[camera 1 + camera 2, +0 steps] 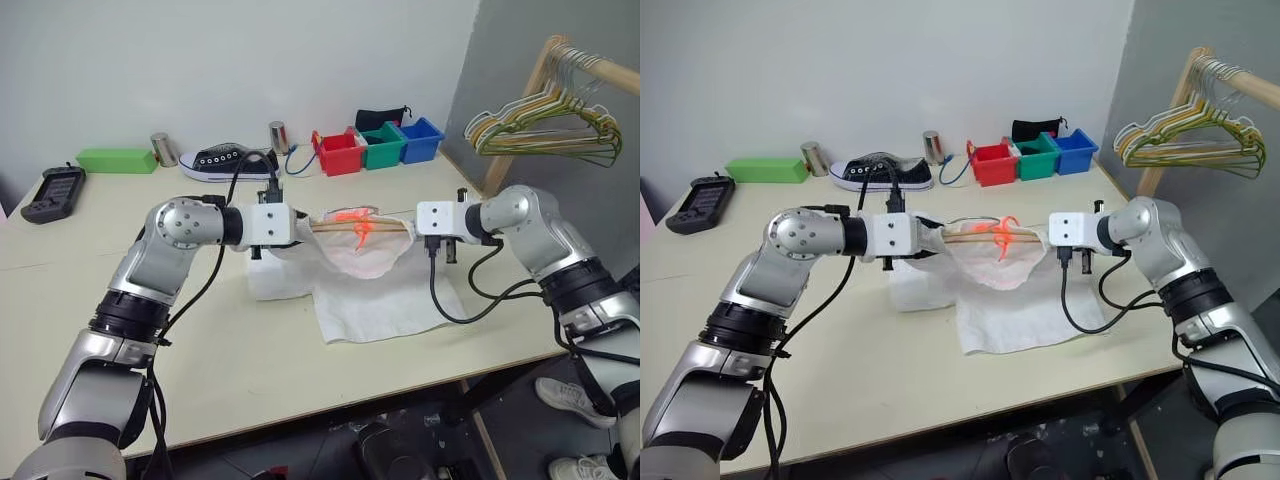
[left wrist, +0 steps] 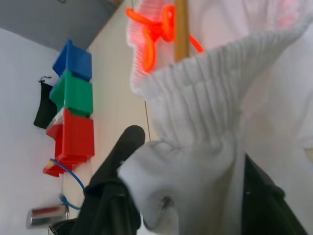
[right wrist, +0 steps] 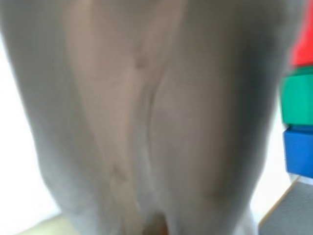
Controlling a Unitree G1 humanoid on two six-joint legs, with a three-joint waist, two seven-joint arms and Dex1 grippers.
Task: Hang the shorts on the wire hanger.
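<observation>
The shorts (image 1: 365,275) sat at the centre of the frame, their waistband lifted off the table (image 1: 250,370) and stretched between the two grippers, while the white legs trailed down and lay spread on the tabletop below. The wire hanger (image 1: 345,226) ran level through the raised waistband, a thin yellow-gold bar just under an orange drawstring (image 1: 361,222) tied in a bow.

The left gripper (image 2: 188,171) came in from the left of the centre. In its wrist view, its black fingers (image 2: 120,156) stood apart with a thick fold of ribbed waistband bunched between them; I could not tell whether they pinched the cloth. The right gripper (image 1: 410,228) came in from the right, buried in the fabric, its jaws pressed together, seemingly pinching the shorts' cloth.

Along the back edge of the table, in the upper part of the frame, stood a black sneaker (image 1: 228,160), and red, green and blue bins (image 1: 378,146). At the upper right, a bunch of pale hangers (image 1: 545,125) hung from a wooden rack (image 1: 520,110).
</observation>
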